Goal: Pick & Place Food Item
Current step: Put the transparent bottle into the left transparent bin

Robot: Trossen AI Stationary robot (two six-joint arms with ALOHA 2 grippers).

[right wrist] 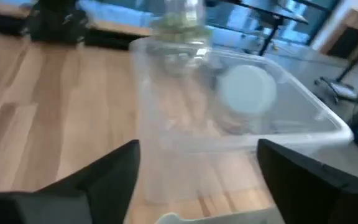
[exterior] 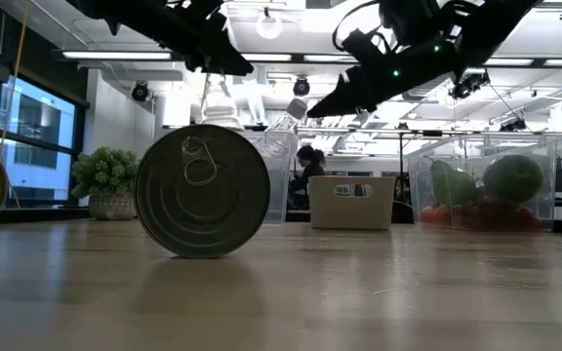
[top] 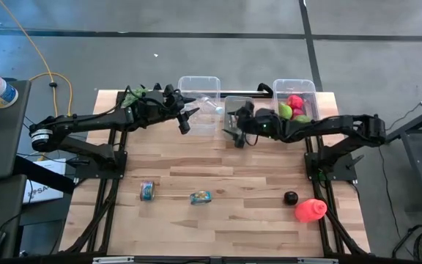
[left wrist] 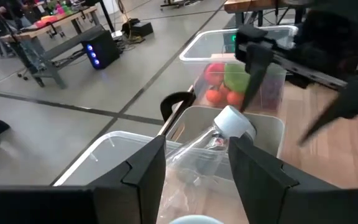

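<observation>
A clear plastic bottle [left wrist: 213, 146] with a white cap [left wrist: 234, 121] is held by the left gripper [top: 184, 110] at the back of the wooden table [top: 218, 220]. The bottle is seen between the two dark fingers [left wrist: 145, 171] in the left wrist view, and its cap end sticks out past them. In the high view the bottle is held up over a clear empty bin [top: 198, 84] next to a small tan bin [top: 239, 104]. Whether the bottle touches either bin cannot be told.

The right gripper [top: 234, 130] is seen just beside the small tan bin, close to the left gripper. Its fingers [right wrist: 107, 171] are spread wide apart, and nothing is held between them. The bottle's cap [right wrist: 248, 88] is seen ahead of them in the right wrist view, with the clear bin [right wrist: 229, 134].

A third clear bin [top: 295, 99] is placed at the back right. Red and green play fruits [top: 293, 108] are piled inside it.

Near the front of the table, four things are left well apart from the bins. A small can [top: 146, 191] is seen on the left. A blue and yellow can [top: 200, 197] is next to it. A small dark round thing [top: 291, 197] and a red thing [top: 311, 210] are placed on the right. In the low view the cans lie on their sides with their round ends facing the camera.
</observation>
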